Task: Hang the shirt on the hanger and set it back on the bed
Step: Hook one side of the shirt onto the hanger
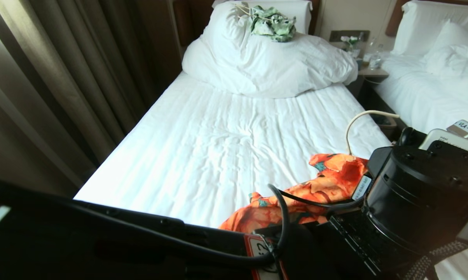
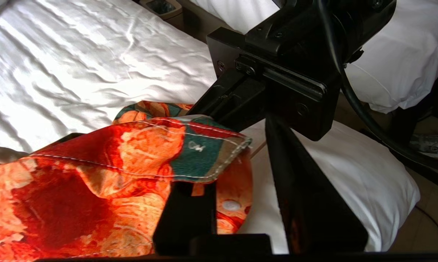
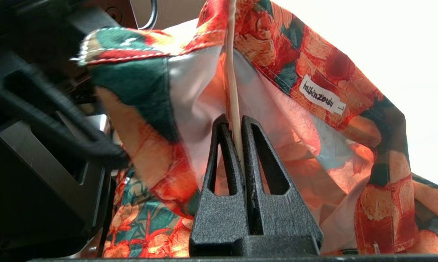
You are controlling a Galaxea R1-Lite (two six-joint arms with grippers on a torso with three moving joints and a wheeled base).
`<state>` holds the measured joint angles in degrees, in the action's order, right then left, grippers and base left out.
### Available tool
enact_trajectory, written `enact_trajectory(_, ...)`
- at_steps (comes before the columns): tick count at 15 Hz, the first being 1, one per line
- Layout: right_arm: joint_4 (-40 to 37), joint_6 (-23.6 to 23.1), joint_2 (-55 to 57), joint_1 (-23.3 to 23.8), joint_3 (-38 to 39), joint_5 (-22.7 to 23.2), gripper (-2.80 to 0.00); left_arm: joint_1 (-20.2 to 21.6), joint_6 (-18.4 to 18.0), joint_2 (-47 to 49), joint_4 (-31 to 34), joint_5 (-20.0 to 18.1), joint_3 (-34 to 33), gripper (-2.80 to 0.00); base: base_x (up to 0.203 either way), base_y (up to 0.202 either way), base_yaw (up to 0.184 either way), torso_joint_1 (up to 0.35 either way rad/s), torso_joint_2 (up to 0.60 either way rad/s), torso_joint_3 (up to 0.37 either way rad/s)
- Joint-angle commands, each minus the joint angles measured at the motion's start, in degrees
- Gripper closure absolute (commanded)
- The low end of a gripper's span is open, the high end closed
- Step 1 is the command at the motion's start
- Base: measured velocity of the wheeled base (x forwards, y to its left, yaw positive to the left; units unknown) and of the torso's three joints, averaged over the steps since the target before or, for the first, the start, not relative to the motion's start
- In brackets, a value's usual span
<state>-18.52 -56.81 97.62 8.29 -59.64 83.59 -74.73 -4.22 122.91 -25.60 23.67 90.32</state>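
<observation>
The orange-flowered shirt (image 1: 327,186) lies bunched at the near right corner of the bed (image 1: 203,147). A pale curved hanger (image 1: 352,124) rises from it. In the right wrist view my right gripper (image 3: 234,118) is shut on the hanger's pale bar (image 3: 233,80) inside the shirt (image 3: 284,47), close to the white neck label (image 3: 322,94). My left gripper (image 2: 233,153) stands open right beside it. The shirt's collar corner (image 2: 200,149) is draped loosely over one of its fingers (image 2: 186,218); white sheet shows between the fingers.
A bunched white duvet (image 1: 265,62) fills the bed's head end, with a pale green-and-white garment (image 1: 273,23) on top. Brown curtains (image 1: 43,77) hang along the left. A nightstand with bottles (image 1: 368,62) and a second white bed (image 1: 432,85) stand on the right.
</observation>
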Motion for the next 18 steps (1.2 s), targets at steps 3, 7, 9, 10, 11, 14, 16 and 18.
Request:
enact_trajectory(3,0.0,-0.3,-0.2,0.2,-0.6,1.6,0.0,0.1,0.0,-1.3,0.2,0.6,-0.9,-2.8,0.0,0.0,0.0,0.0,0.0,0.0)
enact_trajectory(7,0.1,-0.3,0.1,0.3,-0.7,2.3,0.0,0.0,0.0,-4.0,0.3,2.7,-6.0,-2.8,0.0,0.0,0.0,0.0,0.0,0.0)
enact_trajectory(9,2.6,-0.4,0.3,0.3,0.2,2.9,0.0,-0.6,0.0,-4.6,0.0,2.9,-7.5,-2.8,0.0,0.0,0.0,0.0,0.0,0.0)
enact_trajectory(10,6.4,-0.4,0.8,0.3,2.0,3.3,0.0,-1.0,0.0,-4.5,0.0,2.9,-7.2,-2.8,0.0,0.0,0.0,0.0,0.0,0.0)
enact_trajectory(11,9.0,-0.3,1.6,0.3,3.7,3.7,0.0,-1.0,0.0,-4.1,0.2,2.8,-6.7,-2.8,0.0,0.0,0.0,0.0,0.0,0.0)
enact_trajectory(14,14.6,-0.3,3.0,0.6,7.2,4.1,0.0,-1.4,0.0,-3.1,0.4,2.8,-6.0,-2.8,0.0,0.0,0.0,0.0,0.0,0.0)
enact_trajectory(16,16.7,-0.3,3.7,0.7,8.7,4.1,0.0,-2.7,-0.1,-3.1,0.5,2.8,-5.7,-2.8,0.0,0.0,0.0,0.0,0.0,0.0)
enact_trajectory(18,17.0,-0.3,3.4,1.6,10.2,4.1,0.0,-3.2,-0.1,-1.5,0.6,3.0,-5.6,-2.8,0.0,0.0,0.0,0.0,0.0,0.0)
